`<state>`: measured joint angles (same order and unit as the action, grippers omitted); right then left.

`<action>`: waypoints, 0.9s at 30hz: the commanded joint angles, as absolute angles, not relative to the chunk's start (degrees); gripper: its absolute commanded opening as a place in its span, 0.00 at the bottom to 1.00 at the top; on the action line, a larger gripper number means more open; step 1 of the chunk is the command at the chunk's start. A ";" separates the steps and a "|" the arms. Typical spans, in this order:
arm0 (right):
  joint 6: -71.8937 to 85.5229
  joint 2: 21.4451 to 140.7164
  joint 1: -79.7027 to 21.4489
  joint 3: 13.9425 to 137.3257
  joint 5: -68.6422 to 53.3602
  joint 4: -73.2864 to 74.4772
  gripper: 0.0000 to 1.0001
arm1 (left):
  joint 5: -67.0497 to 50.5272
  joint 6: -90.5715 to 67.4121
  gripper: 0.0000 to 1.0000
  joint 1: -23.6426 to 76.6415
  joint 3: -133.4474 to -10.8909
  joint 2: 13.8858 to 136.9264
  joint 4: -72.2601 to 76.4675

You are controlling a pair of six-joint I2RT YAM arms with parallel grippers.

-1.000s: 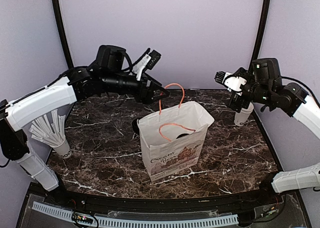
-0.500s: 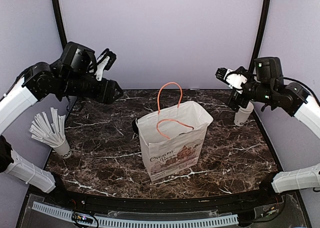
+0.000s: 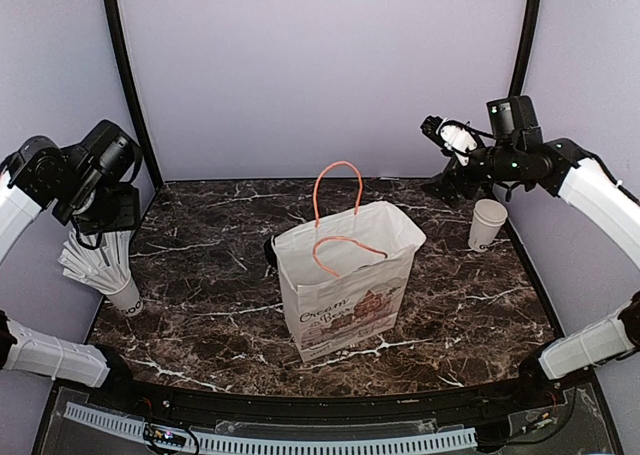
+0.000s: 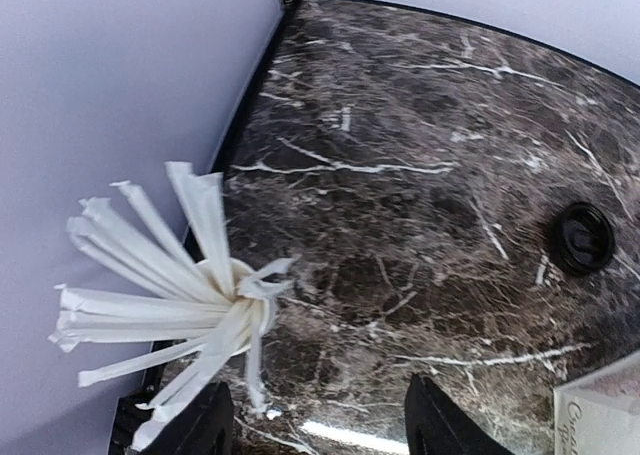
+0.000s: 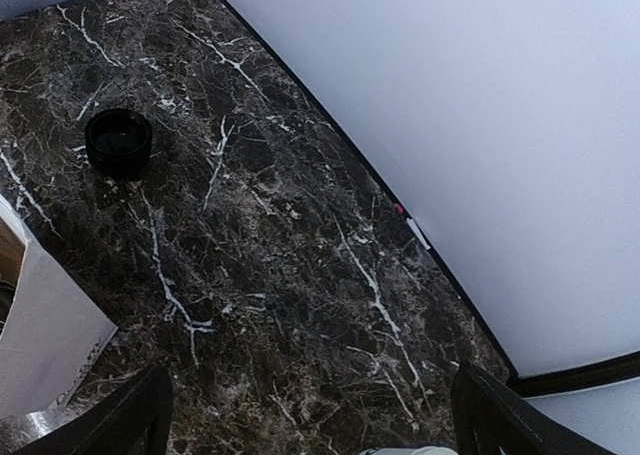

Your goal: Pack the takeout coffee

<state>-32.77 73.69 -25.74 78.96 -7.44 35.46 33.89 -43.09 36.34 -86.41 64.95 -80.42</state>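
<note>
White straws (image 4: 170, 300) left, black lid (image 4: 585, 238) right, spread fingers (image 4: 442, 427) below

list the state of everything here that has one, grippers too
paper bag: upright, mouth open
takeout coffee: seemingly in the bag, only a dark top shows
loose black lid: lying on the table behind the bag
straw cup: upright, stuffed full
lidless cup: upright, uncovered
left gripper: open, empty
right gripper: open, empty
</note>
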 commanded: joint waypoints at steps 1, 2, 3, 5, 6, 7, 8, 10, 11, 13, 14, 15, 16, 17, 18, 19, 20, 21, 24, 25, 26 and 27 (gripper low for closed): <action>-27.01 73.13 -24.92 75.91 -13.49 31.66 0.98 | 39.26 -43.11 0.61 26.36 -83.30 62.90 -81.52; -25.74 73.32 -24.93 75.74 -14.38 31.20 0.97 | 39.10 -41.38 0.61 22.59 -82.69 62.61 -80.18; -24.32 73.40 -24.94 75.49 -15.43 30.56 0.97 | 37.97 -37.55 0.60 20.48 -81.36 62.10 -76.49; -22.27 73.53 -24.89 75.00 -17.79 29.48 0.97 | 32.98 -32.02 0.55 14.66 -79.26 62.02 -71.24; -21.39 73.49 -24.91 74.85 -18.74 29.12 0.96 | 30.82 -30.64 0.53 12.21 -78.87 62.26 -69.90; -20.65 73.36 -24.95 74.80 -19.36 28.71 0.96 | 26.21 -28.84 0.48 11.60 -78.61 62.89 -68.21; -19.79 73.22 -24.93 74.70 -19.61 28.17 0.96 | 23.83 -28.31 0.45 11.14 -78.72 63.22 -67.63; -18.42 72.85 -24.89 74.33 -19.79 27.32 0.95 | 18.19 -27.72 0.36 11.01 -79.15 63.69 -67.02; -17.72 72.72 -24.95 74.17 -19.74 27.19 0.95 | 15.21 -27.78 0.35 11.00 -79.18 63.45 -67.01; -17.08 72.72 -24.94 73.21 -20.28 27.13 0.95 | 12.14 -28.33 0.33 10.99 -78.78 62.92 -68.39; -17.01 72.72 -24.94 72.76 -20.44 27.15 0.95 | 11.65 -28.79 0.33 10.99 -78.41 62.79 -69.22; -17.05 72.83 -24.91 72.35 -20.69 27.12 0.95 | 11.13 -29.07 0.32 10.99 -78.18 62.65 -71.18; -17.13 72.90 -24.96 71.97 -20.74 27.09 0.95 | 11.06 -29.59 0.32 10.99 -77.69 62.55 -72.24; -17.16 72.99 -24.93 71.72 -20.74 27.22 0.95 | 10.89 -29.78 0.32 10.99 -77.38 62.43 -74.13; -17.26 73.15 -24.96 71.69 -20.79 27.29 0.95 | 10.57 -30.10 0.33 10.99 -76.63 61.97 -75.49; -17.35 73.32 -24.96 71.85 -20.96 27.59 0.95 | 10.47 -30.25 0.33 10.99 -76.28 61.75 -76.11; -17.45 73.52 -24.94 72.20 -21.19 28.07 0.95 | 10.33 -30.57 0.33 10.99 -75.72 61.14 -77.03; -17.49 73.79 -24.90 72.58 -21.38 28.35 0.95 | 10.31 -30.62 0.33 11.03 -75.43 60.85 -77.45; -17.41 74.45 -24.89 73.50 -22.44 28.91 0.95 | 10.69 -30.45 0.32 11.07 -73.36 59.91 -79.62; -17.43 74.69 -24.85 73.71 -22.91 29.00 0.96 | 10.80 -30.38 0.32 11.07 -72.76 59.92 -79.97; -17.35 74.89 -24.87 73.74 -23.12 29.00 0.96 | 10.81 -30.23 0.31 11.07 -71.39 59.83 -80.31; -17.24 75.07 -24.93 73.70 -23.34 28.88 0.96 | 10.81 -30.14 0.30 11.07 -69.88 59.71 -80.32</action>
